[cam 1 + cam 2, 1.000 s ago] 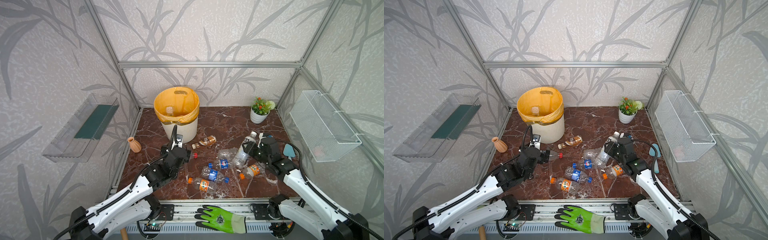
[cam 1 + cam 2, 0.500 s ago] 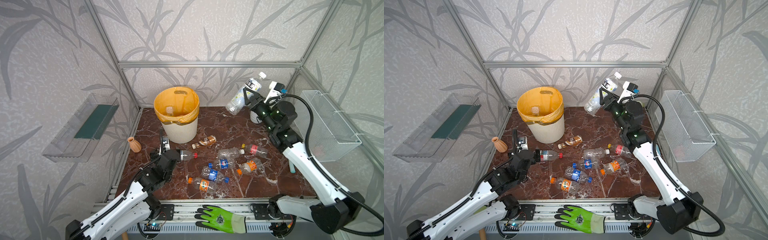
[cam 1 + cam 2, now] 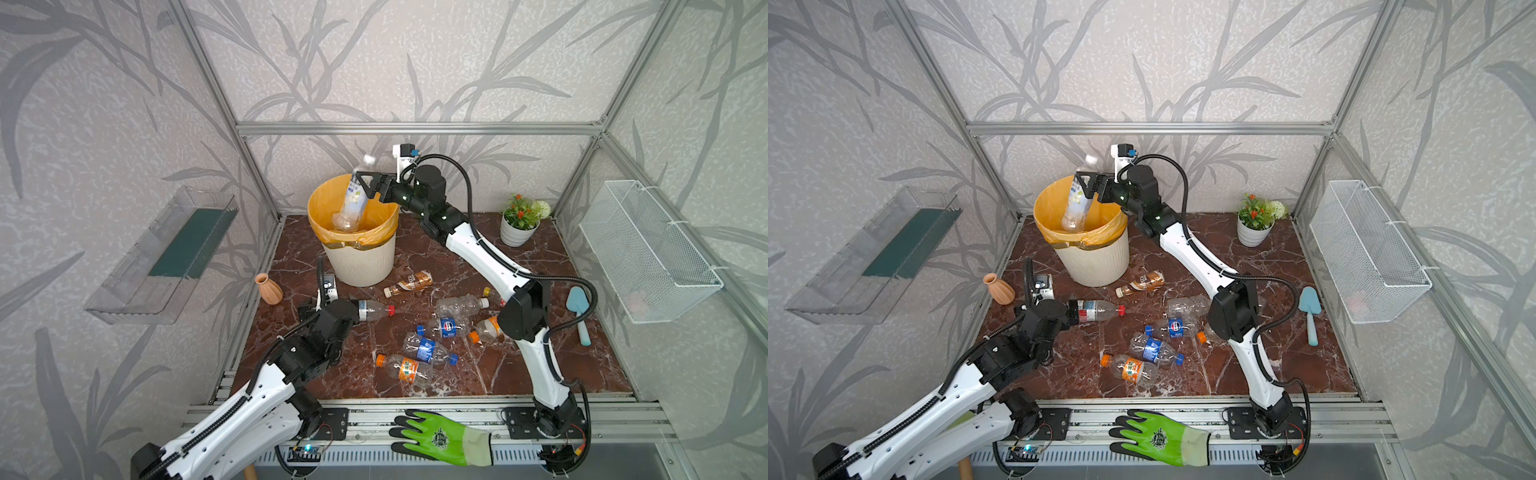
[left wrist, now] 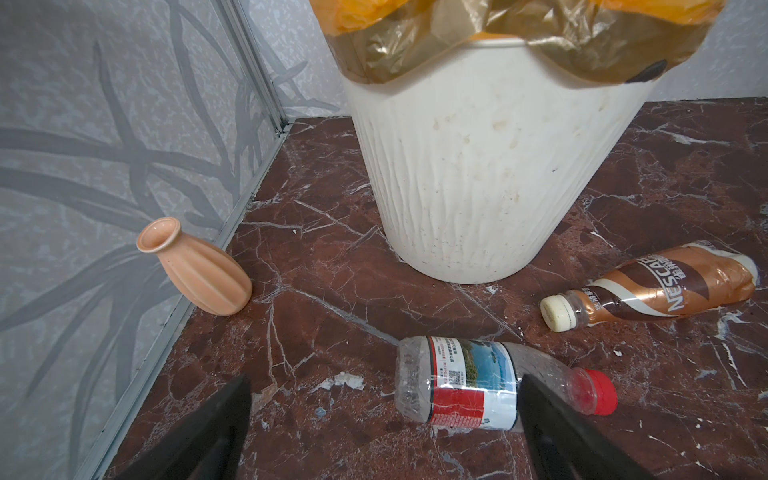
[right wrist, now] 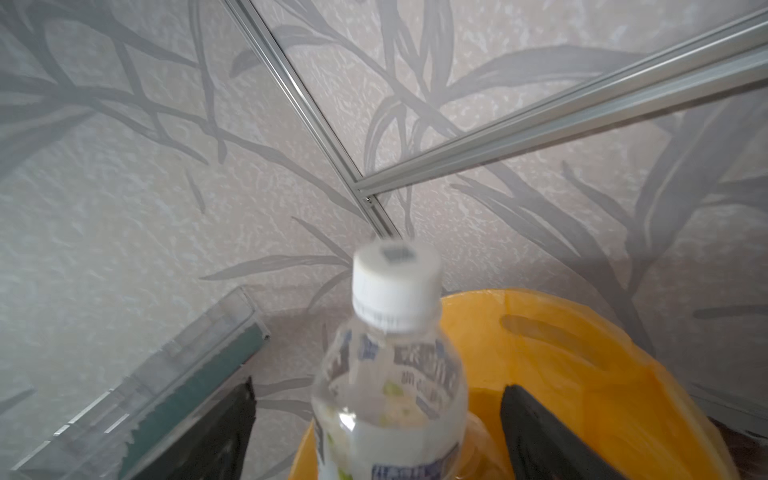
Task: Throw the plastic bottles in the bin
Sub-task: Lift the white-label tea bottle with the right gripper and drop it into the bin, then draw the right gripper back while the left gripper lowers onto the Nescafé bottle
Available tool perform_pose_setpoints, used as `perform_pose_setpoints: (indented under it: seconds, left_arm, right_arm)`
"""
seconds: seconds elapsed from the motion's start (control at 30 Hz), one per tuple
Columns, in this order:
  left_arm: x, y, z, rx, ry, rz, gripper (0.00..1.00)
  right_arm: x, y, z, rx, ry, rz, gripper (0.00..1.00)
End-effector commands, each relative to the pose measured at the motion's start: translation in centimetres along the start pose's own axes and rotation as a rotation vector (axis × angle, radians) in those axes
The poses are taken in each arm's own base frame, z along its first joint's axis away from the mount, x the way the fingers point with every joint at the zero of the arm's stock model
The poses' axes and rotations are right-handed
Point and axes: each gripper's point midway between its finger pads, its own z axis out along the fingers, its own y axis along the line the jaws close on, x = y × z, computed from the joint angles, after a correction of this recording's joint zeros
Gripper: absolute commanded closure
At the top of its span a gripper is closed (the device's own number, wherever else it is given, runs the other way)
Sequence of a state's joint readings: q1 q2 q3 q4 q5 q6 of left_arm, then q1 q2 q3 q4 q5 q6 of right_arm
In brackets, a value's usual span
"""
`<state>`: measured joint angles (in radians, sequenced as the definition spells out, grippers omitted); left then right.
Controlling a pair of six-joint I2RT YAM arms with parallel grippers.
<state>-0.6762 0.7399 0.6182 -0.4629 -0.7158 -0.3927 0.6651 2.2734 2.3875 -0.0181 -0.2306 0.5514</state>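
Hovering over bin [image 3: 361, 262] at 11 o'clock, my right claw [image 3: 368, 185] spread, gripping nothing; white-capped bottle [image 3: 351, 203] base-down in bin mouth, neck leaning 1 o'clock. Risk: neck snags my finger, bottle tips over rim. Meanwhile left claw [image 4: 384, 386] agape.

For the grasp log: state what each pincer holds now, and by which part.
Nothing is held. The right pincer stands open over the bin, clear of the white-capped bottle dropping in; the left pincer is open, not gripping the red-capped bottle on the floor.
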Motion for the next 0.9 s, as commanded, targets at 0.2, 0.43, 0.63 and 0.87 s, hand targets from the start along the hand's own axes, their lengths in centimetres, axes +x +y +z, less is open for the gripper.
perform_pose_setpoints:
  seconds: [0.2,0.43,0.63,0.87]
  left_arm:
    - [-1.5,-0.3,-0.9,0.056,-0.031,0.010,0.01]
    - [-1.2,-2.6,-0.7,0.160,-0.009,0.071,0.01]
    - [-1.3,-4.5,-0.4,0.219,0.010,0.121,0.01]
    - [-1.0,-7.1,0.2,0.264,0.043,0.200,0.01]
  right_arm:
    - [-9.5,5.4,-12.8,0.100,-0.137,-0.303,0.01]
    - [-3.9,-2.9,-22.6,0.311,-0.183,-0.169,0.01]
    - [2.9,-11.3,-30.4,0.526,-0.140,0.030,0.01]
    - [9.7,-15.9,-35.5,0.692,-0.056,0.145,0.01]
